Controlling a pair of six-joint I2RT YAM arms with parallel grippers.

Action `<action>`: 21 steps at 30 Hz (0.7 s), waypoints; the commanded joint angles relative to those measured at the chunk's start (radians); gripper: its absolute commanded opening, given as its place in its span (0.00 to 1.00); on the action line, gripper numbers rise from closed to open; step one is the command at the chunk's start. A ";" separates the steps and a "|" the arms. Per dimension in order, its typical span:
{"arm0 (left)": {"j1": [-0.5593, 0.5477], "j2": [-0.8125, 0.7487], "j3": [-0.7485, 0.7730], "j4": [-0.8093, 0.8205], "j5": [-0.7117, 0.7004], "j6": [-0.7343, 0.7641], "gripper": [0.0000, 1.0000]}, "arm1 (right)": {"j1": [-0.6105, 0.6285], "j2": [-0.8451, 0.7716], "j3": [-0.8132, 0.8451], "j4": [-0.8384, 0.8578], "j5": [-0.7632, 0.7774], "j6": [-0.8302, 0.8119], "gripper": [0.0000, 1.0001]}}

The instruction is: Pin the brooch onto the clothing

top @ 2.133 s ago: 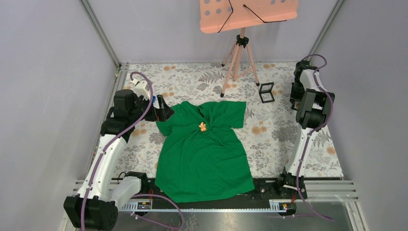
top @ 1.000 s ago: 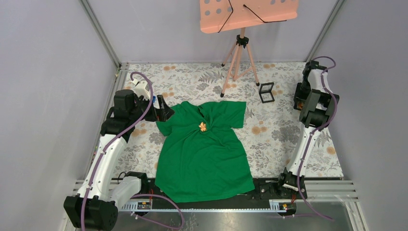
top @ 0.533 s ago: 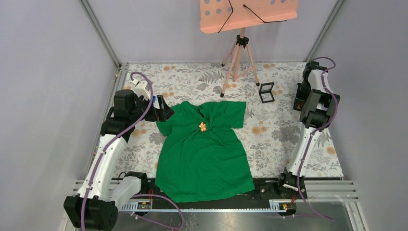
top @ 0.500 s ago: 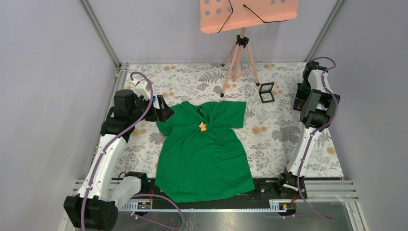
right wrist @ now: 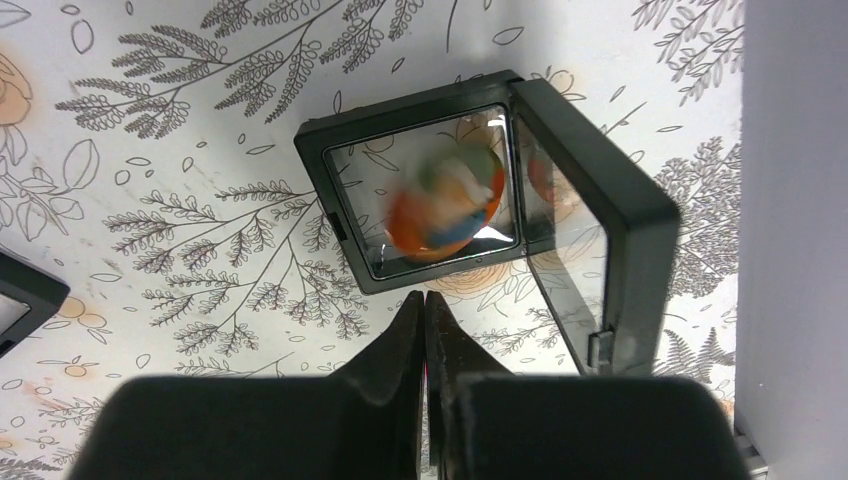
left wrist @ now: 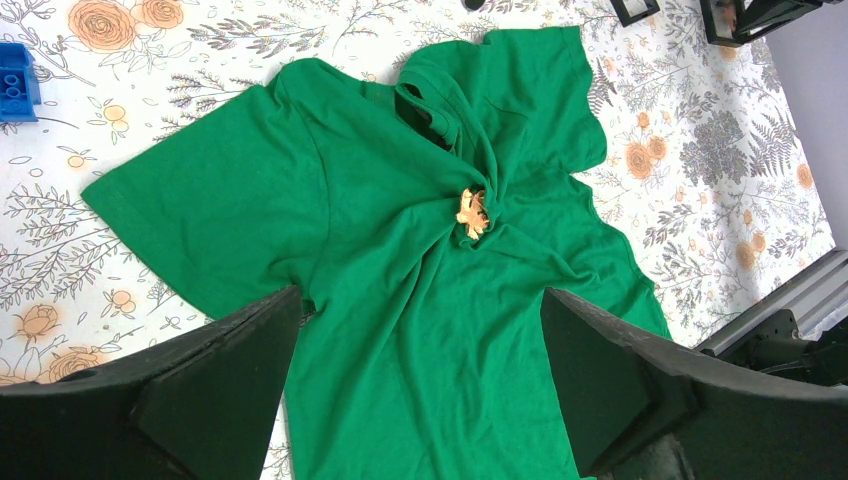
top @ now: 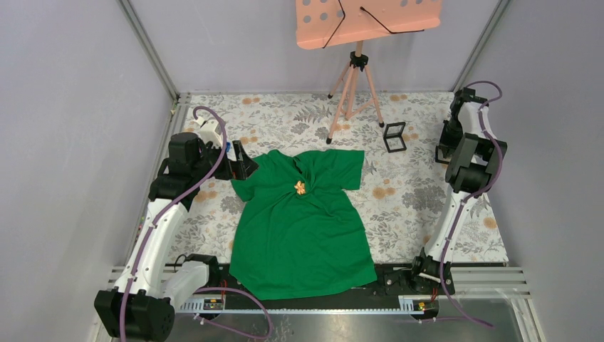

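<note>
The clothing, a bright green T-shirt [top: 303, 228] [left wrist: 420, 300], lies spread out in the middle of the table. A small gold-orange brooch [top: 300, 188] [left wrist: 471, 212] sits on its chest, where the fabric puckers below the collar. My left gripper [top: 241, 162] [left wrist: 415, 395] hangs open beside the shirt's left sleeve, nothing between its fingers. My right gripper [right wrist: 425, 300] is shut on nothing, its tips just short of an open black display box [right wrist: 420, 195] at the far right; a blurred orange, blue and white item lies under the box's clear film.
A second small black box [top: 394, 137] stands behind the shirt's right sleeve. A pink music stand's tripod [top: 354, 85] stands at the back centre. A blue brick [left wrist: 15, 85] lies by the left arm. Walls close in on both sides.
My right gripper's jaws have closed, and the right arm has drawn slightly further right. The left arm, shirt and brooch have not moved.
</note>
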State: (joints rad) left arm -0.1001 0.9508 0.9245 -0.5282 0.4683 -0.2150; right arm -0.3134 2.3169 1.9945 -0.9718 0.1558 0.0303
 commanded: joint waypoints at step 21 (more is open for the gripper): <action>-0.004 0.002 -0.001 0.050 0.030 -0.006 0.99 | 0.071 -0.071 -0.112 0.183 0.205 -0.102 0.46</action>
State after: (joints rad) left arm -0.1009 0.9512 0.9245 -0.5282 0.4747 -0.2153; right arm -0.2390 2.2597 1.8721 -0.8215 0.2878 -0.0376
